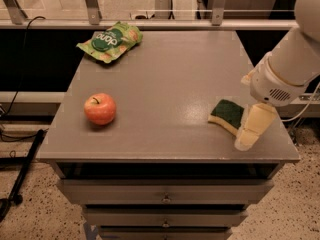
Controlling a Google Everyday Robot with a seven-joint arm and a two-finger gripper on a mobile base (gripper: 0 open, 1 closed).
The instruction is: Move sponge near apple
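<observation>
The gripper (pixel 245 140) hangs over the front right part of the grey table (pixel 170 69), just beside the right end of the sponge (pixel 226 114). How far it is open cannot be told, but it holds nothing. The sponge lies flat, well apart from the apple (pixel 100 108) on the left. 1 green snack bag (pixel 111 40) lies at the far left corner.

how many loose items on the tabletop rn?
3: snack bag at the far left corner, apple near left, sponge near right, partly behind the claw at its right end. None appears hidden.
</observation>
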